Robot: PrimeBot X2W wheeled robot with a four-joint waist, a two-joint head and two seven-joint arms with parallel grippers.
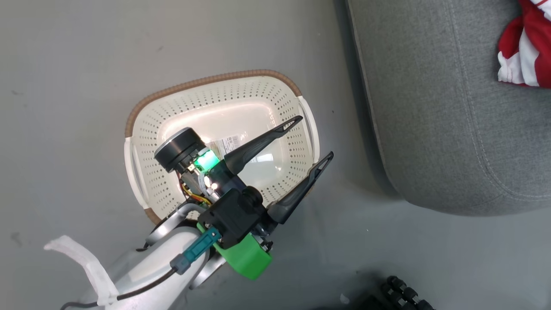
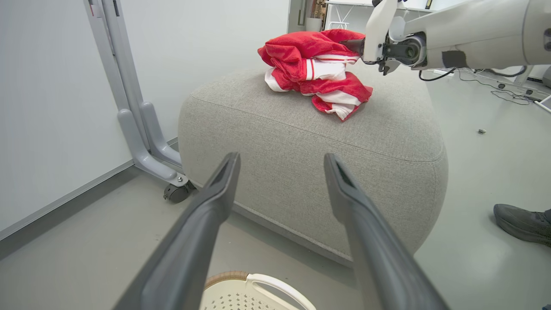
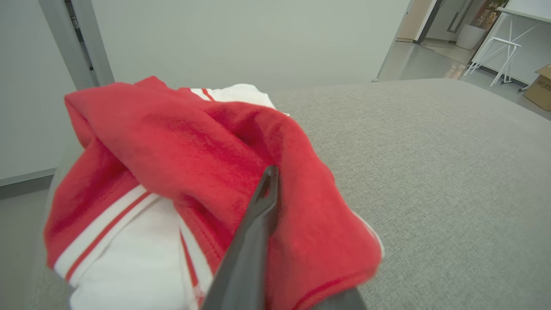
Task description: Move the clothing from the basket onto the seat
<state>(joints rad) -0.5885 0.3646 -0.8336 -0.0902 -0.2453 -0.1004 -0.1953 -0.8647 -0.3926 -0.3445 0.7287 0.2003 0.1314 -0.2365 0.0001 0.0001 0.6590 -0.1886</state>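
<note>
I can't read the small printed label [image 1: 227, 145] inside the perforated white basket [image 1: 267, 101]. My left gripper [image 1: 315, 136] hangs spread above it; my right gripper [image 2: 352, 44] pinches the soft red-and-white clothing [image 2: 316, 73] on the woven grey seat [image 2: 301, 146].

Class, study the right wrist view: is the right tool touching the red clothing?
Touching. The right wrist view shows the clothing folded tight over the right tool, with red fabric pressed against its dark finger and no gap.
</note>
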